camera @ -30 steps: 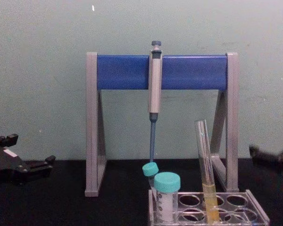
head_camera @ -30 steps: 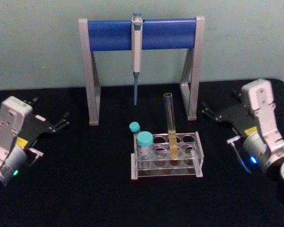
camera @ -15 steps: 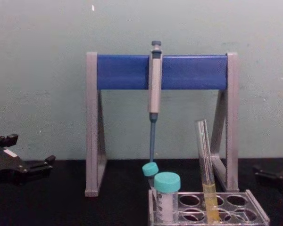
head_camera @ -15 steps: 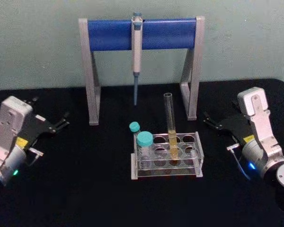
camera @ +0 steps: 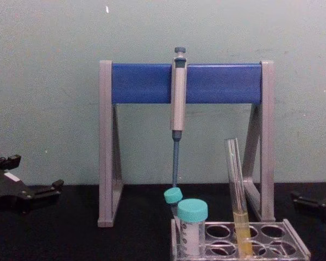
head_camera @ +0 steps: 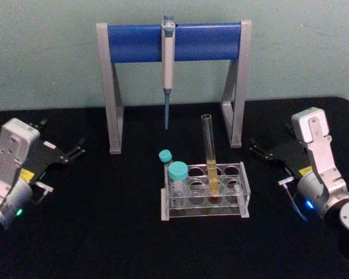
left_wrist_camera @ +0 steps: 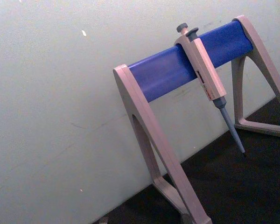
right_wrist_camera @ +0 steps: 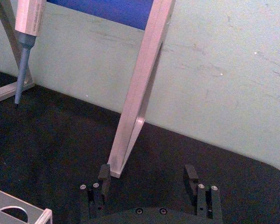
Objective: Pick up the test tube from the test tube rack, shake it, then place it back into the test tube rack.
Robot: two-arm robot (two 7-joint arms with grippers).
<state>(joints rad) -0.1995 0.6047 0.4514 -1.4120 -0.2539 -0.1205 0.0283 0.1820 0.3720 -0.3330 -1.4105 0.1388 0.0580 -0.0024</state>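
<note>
Right gripper (head_camera: 260, 148) sits low over the black tabletop (head_camera: 104, 232), off to the rack's right, its two stubby black fingers (right_wrist_camera: 104, 173) spread wide with nothing between them. They point toward the grey foot of the pipette stand (head_camera: 235, 87), a matte frame with a glossy blue crossbar. Moving inward, the test tube rack (head_camera: 205, 192) is clear plastic, a low box with round holes in its top plate. The test tube (head_camera: 210, 152) stands in it near the middle, well apart from the gripper: long, thin, clear glass, open at the top, yellow liquid in its lower part, leaning slightly. Two teal-capped vials (head_camera: 177, 174) occupy the rack's left end. A grey-blue pipette (head_camera: 167, 58) hangs from the crossbar behind. Far left, the left gripper (head_camera: 75, 152) rests parked, fingers apart, empty.
</note>
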